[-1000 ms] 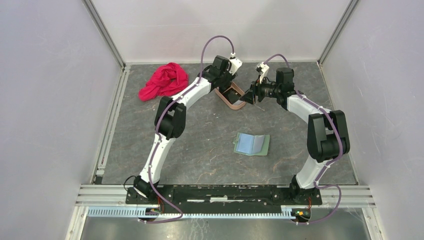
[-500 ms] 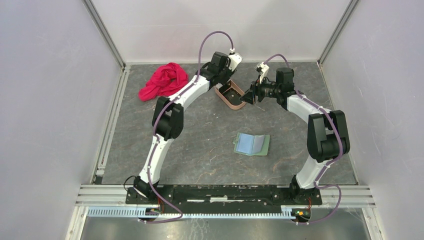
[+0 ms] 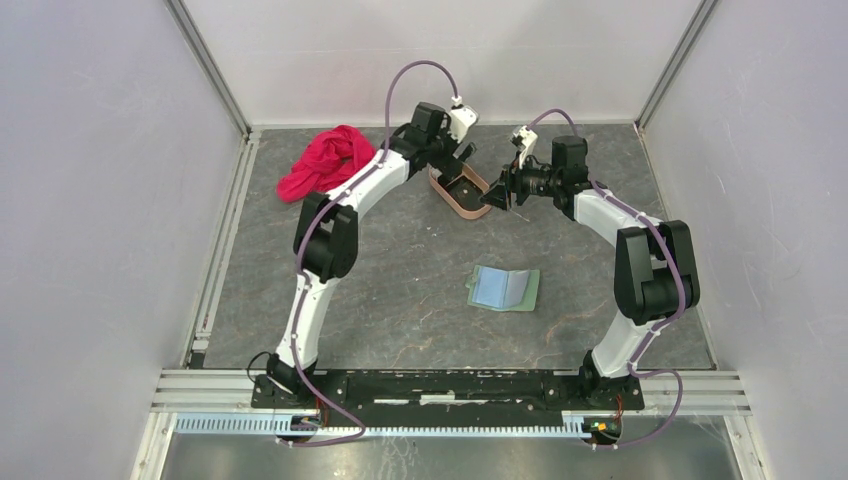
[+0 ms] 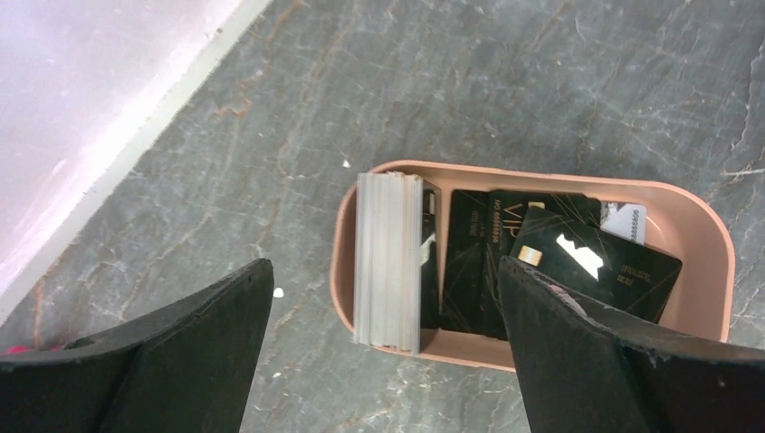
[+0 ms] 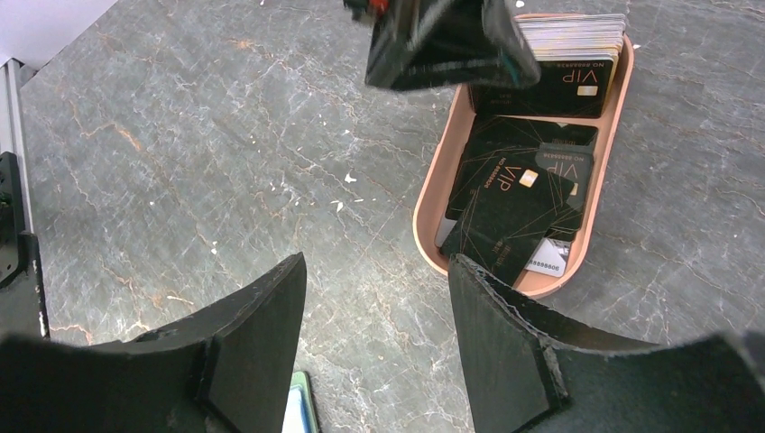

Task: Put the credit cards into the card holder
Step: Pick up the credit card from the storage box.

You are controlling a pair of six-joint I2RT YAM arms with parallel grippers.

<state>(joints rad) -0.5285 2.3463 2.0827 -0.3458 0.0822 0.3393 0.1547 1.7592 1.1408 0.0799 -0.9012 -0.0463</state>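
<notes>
Right now I'm at the pick-up step: the card holder (image 3: pixel 503 289) lies open on the surface nearer the bases, with no card showing in it. My left pincer (image 4: pixel 383 271) and right pincer (image 5: pixel 377 271) both hang wide and empty at the pink tray (image 4: pixel 341 253) of credit cards (image 4: pixel 478 262). Next, I judge, one must drop and pinch a single card's edge. Count: one tray, one card holder, one upright stack (image 4: pixel 388 262) too dense to count, about four loose dark cards, one pale card (image 4: pixel 622 221).
</notes>
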